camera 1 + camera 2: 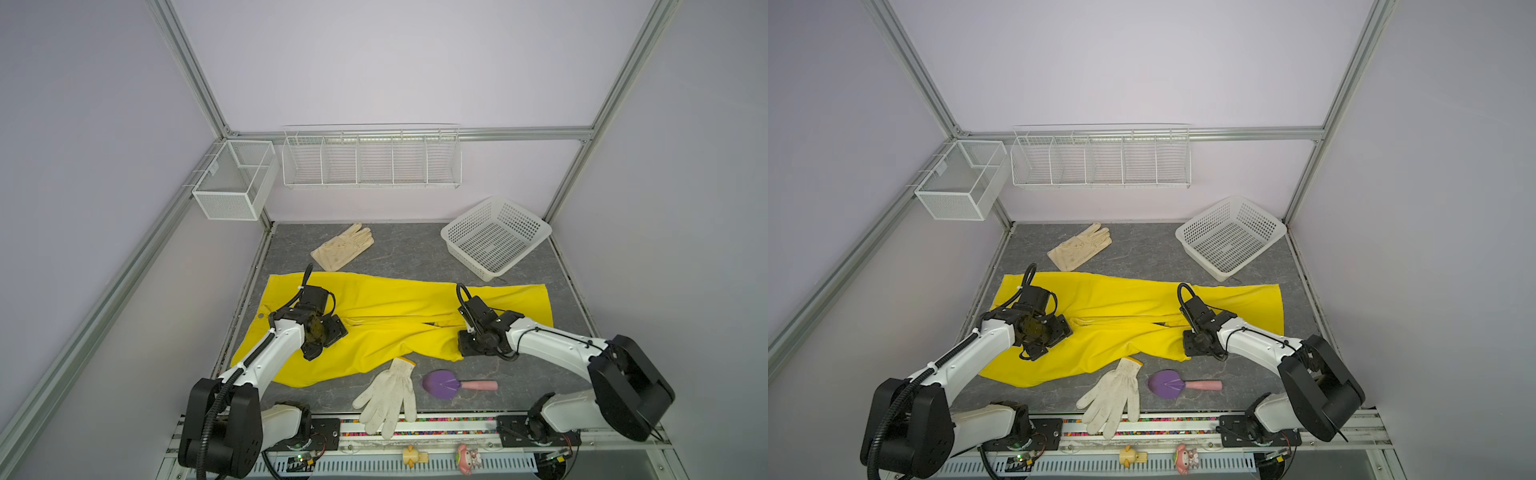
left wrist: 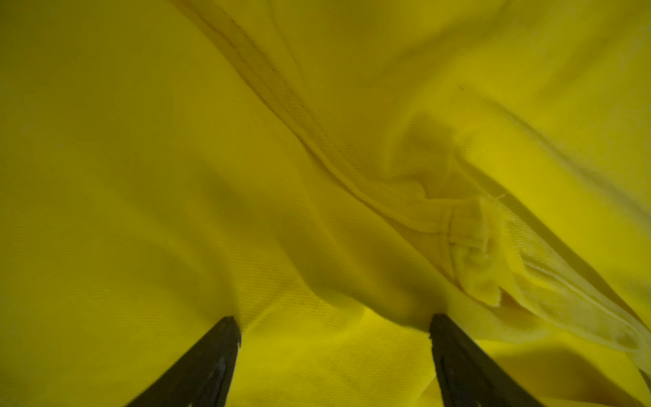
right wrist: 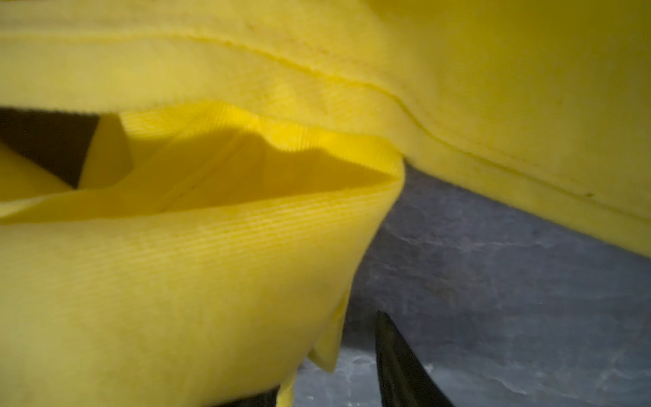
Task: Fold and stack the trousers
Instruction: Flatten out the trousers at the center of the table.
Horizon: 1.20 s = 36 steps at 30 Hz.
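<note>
I see the bright yellow cloth trousers [image 1: 386,307] spread flat across the middle of the grey marbled tabletop [image 1: 415,249]. Long axis runs left-right: wide waist end at left, both legs pointing right. The far leg lies straight, out to the right side. The near leg angles a bit toward the near edge, w/ its hem ending at the R gripper [image 1: 466,345]. Cloth is plain and mostly smooth, w/ creases and a stitched seam bunched at the crotch.

L gripper [image 2: 334,319] is down on the left part near that seam. Its fingers are spread wide, tips on the cloth, nothing pinched btwn them. In the R wrist view one finger [image 3: 398,366] shows beside the hem and the other is hidden under cloth, so I can't tell if there's a grip.

Around the trousers:
- Cream cloth glove [image 1: 343,247] just past the far edge.
- White perforated plastic basket [image 1: 467,255] far right, close to the far leg.
- White knit glove [image 1: 388,397] just beside the near edge.
- Purple trowel w/ pink handle [image 1: 451,384] near the R gripper.
</note>
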Each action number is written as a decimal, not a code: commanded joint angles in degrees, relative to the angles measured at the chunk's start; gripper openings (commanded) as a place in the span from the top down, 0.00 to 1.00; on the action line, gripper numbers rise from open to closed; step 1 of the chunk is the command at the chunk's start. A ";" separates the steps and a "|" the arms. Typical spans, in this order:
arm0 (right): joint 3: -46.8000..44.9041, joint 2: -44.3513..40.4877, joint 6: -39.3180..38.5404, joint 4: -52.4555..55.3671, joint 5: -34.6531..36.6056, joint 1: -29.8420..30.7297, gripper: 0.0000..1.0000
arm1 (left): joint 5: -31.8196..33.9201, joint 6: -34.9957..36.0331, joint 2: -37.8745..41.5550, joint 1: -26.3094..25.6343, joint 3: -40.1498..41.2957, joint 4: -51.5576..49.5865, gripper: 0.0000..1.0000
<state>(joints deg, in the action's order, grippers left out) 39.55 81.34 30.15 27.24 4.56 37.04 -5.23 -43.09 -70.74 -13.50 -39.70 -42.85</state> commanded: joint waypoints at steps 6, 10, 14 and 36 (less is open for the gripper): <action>1.11 3.47 -1.32 1.81 5.04 1.63 0.73 | 1.50 -0.16 -0.64 0.32 1.01 0.52 0.15; 0.96 -0.81 -0.65 3.68 6.15 1.22 0.85 | 3.86 0.12 -2.35 0.46 1.43 1.01 0.15; 3.56 -9.08 -0.47 11.58 9.93 0.47 0.91 | 8.04 0.67 -4.05 0.68 1.30 1.02 0.15; 15.61 -34.88 -2.53 40.56 16.94 -20.26 0.87 | 14.02 1.25 -12.19 1.41 -0.35 4.99 0.29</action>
<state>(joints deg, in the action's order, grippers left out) 52.40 48.18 28.60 62.08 11.33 19.38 1.69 -42.76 -81.06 -13.28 -40.73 -36.88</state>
